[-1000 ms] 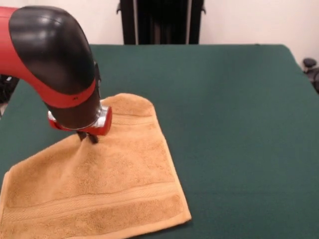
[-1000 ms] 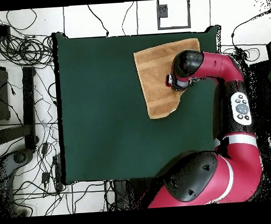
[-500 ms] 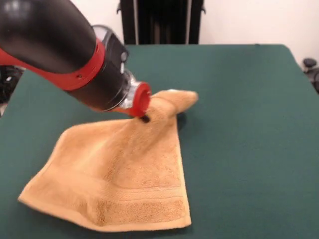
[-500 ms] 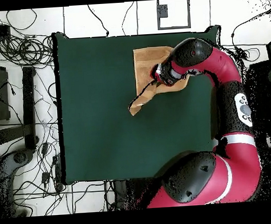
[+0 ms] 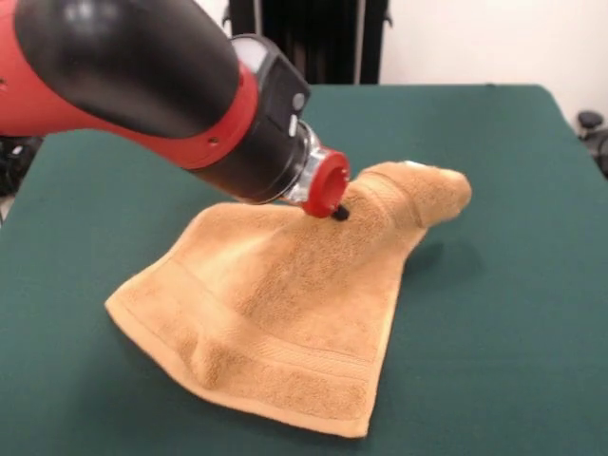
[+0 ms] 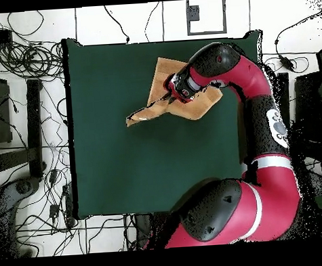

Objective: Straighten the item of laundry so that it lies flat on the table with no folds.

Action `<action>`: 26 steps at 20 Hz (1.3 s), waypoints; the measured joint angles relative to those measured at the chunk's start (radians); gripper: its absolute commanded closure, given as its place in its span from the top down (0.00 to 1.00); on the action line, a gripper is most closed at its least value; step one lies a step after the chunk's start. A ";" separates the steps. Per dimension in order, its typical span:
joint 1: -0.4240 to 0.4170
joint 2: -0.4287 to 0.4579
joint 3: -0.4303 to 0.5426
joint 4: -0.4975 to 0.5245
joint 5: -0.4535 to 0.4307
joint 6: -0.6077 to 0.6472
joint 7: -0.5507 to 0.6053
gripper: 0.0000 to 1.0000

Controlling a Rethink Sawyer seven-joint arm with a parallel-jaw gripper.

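My claw (image 5: 339, 213) is raised well above the table at the end of my red and black arm, its dark tips buried in the pile of the small orange-tan terry towel (image 5: 285, 304). It is pinching the cloth and holding it up, though the red collar hides nearly all of it. The towel lies on the large dark green cloth-covered table (image 5: 494, 285). From the front it is left of the table's middle; from overhead (image 6: 163, 104) it is toward the far edge, away from my base. It is far from flat. The end beyond my claw is bunched into a rolled hump (image 5: 423, 190) raised off the table, while the opposite end with the woven border band (image 5: 275, 356) rests on the table and carries a ridge.

I judge the step in hand to be drawing that bunched end outward. To do it well I would keep the pull level and slow, along the line from the resting band through the hump (a higher lift would only drag the whole towel along). The band end should stay anchored by its own friction. A rolled-under corner is the risk.
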 measured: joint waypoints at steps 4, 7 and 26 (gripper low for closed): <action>0.004 -0.012 -0.011 0.057 0.001 -0.003 0.000 1.00; 0.004 -0.023 -0.015 0.082 0.001 -0.014 0.000 1.00; -0.008 -0.059 -0.038 0.165 0.017 -0.113 0.000 1.00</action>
